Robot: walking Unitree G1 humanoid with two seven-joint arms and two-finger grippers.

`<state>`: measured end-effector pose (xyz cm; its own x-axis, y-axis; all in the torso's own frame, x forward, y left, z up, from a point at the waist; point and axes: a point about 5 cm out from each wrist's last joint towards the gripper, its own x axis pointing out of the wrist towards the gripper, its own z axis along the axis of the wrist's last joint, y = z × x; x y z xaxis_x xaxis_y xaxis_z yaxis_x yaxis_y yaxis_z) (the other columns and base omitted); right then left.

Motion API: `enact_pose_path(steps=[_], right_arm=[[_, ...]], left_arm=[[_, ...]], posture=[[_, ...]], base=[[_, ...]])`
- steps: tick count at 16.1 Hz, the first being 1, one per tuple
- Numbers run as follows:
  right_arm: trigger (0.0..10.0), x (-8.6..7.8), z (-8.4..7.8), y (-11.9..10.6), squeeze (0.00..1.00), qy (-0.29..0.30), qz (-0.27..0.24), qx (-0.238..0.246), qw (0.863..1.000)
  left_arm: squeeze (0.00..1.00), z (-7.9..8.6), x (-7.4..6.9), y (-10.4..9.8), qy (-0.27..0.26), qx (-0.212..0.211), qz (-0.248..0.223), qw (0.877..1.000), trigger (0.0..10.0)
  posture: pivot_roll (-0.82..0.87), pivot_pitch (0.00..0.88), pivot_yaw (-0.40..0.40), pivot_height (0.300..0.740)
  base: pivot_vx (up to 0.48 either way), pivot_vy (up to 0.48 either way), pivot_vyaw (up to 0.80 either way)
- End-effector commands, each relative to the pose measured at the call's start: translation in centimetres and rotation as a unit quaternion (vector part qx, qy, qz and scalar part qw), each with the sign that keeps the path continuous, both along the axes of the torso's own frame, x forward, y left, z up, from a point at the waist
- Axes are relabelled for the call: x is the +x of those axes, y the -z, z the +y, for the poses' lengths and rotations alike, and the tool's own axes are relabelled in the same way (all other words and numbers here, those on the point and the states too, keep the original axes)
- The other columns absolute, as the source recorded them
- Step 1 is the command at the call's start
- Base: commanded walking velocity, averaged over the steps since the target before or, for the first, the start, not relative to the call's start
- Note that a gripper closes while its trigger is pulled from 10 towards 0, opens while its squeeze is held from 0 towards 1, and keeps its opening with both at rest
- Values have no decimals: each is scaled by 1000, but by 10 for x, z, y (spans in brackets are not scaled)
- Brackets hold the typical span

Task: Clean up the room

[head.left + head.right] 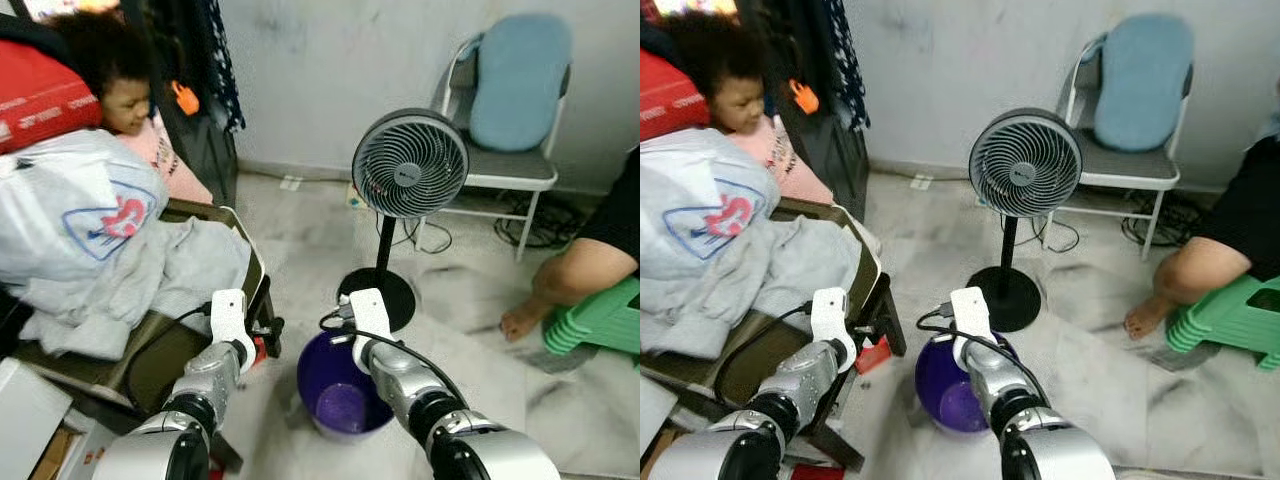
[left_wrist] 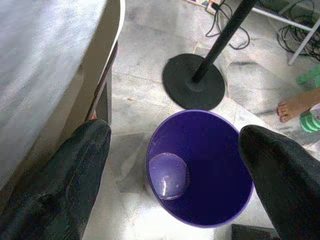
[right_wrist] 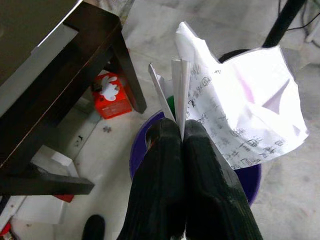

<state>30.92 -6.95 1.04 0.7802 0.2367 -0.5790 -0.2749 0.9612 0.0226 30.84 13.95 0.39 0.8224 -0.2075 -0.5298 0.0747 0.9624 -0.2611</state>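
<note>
One sheet of crumpled paper [image 3: 240, 105] is pinched between the two black fingers of the right gripper [image 3: 180, 132], which are pressed together on its folded edge. The rest of the sheet fans out past the fingertips, printed side showing. Just beyond and below those fingertips sits the purple bin [image 3: 250, 177], so the paper hangs over its mouth but has not been dropped.

The left gripper [image 2: 175, 150] holds nothing. Its fingers [image 2: 75, 170] are spread wide apart, and the same purple bin lies in the gap between them, open side up. The pale round patch inside is its own bottom, and the bin looks empty. Past the bin, farther from the fingertips, stands the round black base of a floor fan [image 1: 410, 165].

By my reading the cleanup is at an early stage. One piece of litter is lifted and brought to the bin, and letting go is the step still to come. More remains: a small red carton [image 3: 111, 95] lies on the floor beside the dark table leg [image 3: 127, 75], off to one side of the right fingertips, with white scraps near it. A heap of grey clothes [image 1: 150, 270] also sits on the low table. A child [image 1: 125, 95] and another person's bare foot [image 1: 525, 320] are nearby.
</note>
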Motion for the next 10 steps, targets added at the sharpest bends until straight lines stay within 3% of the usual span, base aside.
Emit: enact_pose_path(steps=[1, 10], right_arm=[[10000, 3, 0, -3, 0, -2, -3, -1, 1000], [10000, 2, -1, -2, 0, 3, -1, -3, 1000]], left_arm=[[0, 1, 1, -1, -1, 2, -1, 1000, 10000], [0, 2, 0, 0, -6, 4, 2, 1000, 10000]], posture=[[-69, 3, 35, 740], [-66, 2, 35, 740]], base=[[255, 0, 0], [28, 0, 0]])
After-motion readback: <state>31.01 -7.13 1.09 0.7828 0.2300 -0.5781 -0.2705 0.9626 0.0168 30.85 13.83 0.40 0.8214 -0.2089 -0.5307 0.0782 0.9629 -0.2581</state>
